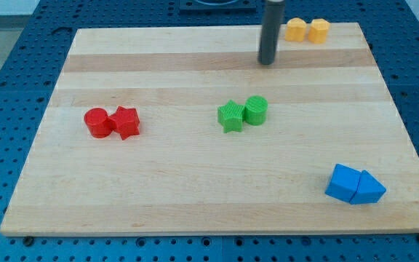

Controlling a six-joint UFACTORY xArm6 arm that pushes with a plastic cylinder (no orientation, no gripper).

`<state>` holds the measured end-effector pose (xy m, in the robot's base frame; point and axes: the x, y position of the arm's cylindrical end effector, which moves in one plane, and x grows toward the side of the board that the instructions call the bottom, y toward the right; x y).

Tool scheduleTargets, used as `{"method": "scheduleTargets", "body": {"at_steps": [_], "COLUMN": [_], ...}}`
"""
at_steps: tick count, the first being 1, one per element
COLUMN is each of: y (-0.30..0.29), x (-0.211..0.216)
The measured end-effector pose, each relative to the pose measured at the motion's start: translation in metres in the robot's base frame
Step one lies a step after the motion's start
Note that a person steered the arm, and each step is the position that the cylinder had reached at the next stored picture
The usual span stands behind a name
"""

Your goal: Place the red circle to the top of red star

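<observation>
The red circle (97,122) lies at the board's left, touching the left side of the red star (126,121). My tip (268,62) is at the view's top, right of centre, far to the upper right of both red blocks. It touches no block.
A green star (230,116) and a green circle (256,110) sit together at the board's centre. Two yellow blocks (306,30) lie at the top edge, right of my tip. Two blue blocks (353,185) lie at the bottom right. The wooden board (195,204) rests on a blue perforated table.
</observation>
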<state>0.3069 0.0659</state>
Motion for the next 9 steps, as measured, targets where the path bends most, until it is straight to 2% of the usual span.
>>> {"method": "scheduleTargets", "body": {"at_steps": [1,2,4,5,6,8,9], "y": [-0.057,-0.089,-0.115,-0.149,-0.209,-0.263,-0.302], "x": [0.026,0.064,0.137,0.174,0.191,0.158,0.169]}}
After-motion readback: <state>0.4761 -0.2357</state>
